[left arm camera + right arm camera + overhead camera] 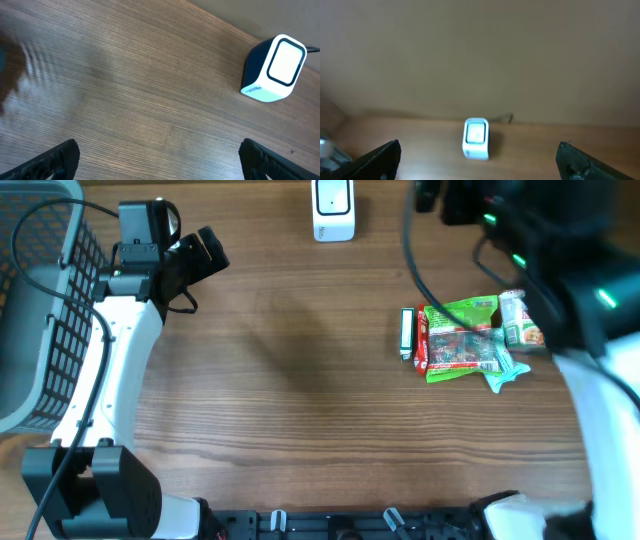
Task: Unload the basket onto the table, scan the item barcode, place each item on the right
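i'm holding the left gripper [159,161] spread wide and empty near the table's [300,390] left edge, the right gripper [479,160] likewise released, facing the scanner [333,210] standing at the far edge; the snack packets [460,340] are lying near the right edge

The overhead camera hangs high above the bench [300,400] and looks straight down. It takes in the whole top, with the white scanner [333,210] at the upper middle of its view. The left wrist camera sits close to the scanner [275,67] on its left and tilts down at the wood. The right wrist camera stands well back from the scanner [476,138] and faces it almost level, toward the wall behind. All three views share the scanner and the bench just around it.
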